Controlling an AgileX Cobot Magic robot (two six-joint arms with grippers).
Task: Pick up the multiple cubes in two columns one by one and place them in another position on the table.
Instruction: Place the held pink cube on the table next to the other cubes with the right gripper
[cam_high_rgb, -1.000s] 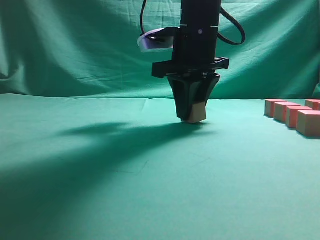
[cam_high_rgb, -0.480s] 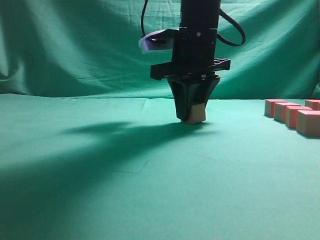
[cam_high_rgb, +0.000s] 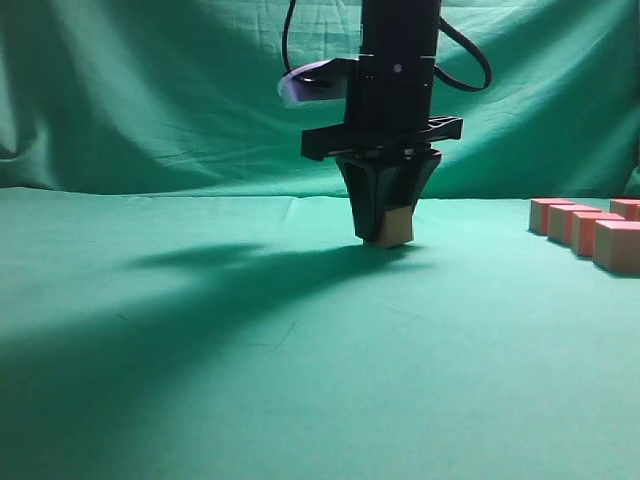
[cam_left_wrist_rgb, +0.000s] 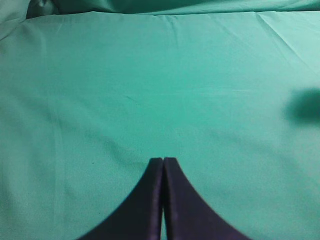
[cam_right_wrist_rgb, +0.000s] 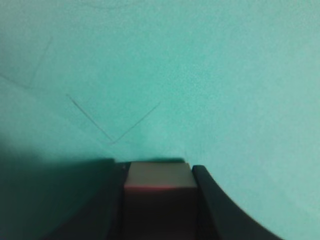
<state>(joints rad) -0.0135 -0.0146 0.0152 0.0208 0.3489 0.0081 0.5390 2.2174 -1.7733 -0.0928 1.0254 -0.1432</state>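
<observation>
Near mid-worktop (cam_high_rgb: 300, 400) we see the right end effector (cam_high_rgb: 385, 238) grasping one cube (cam_high_rgb: 398, 226); only the wrist view shows the left end effector (cam_left_wrist_rgb: 163, 161) clenched, empty.

Green wrinkled cloth covers the desk (cam_high_rgb: 250, 380) and the backdrop (cam_high_rgb: 150, 90); the tools (cam_high_rgb: 385, 235) (cam_left_wrist_rgb: 163, 165) are black; the cubes (cam_high_rgb: 590, 230) have reddish-pink tops and tan-pink sides, the held cube (cam_right_wrist_rgb: 159, 177) pale tan with a red edge
</observation>
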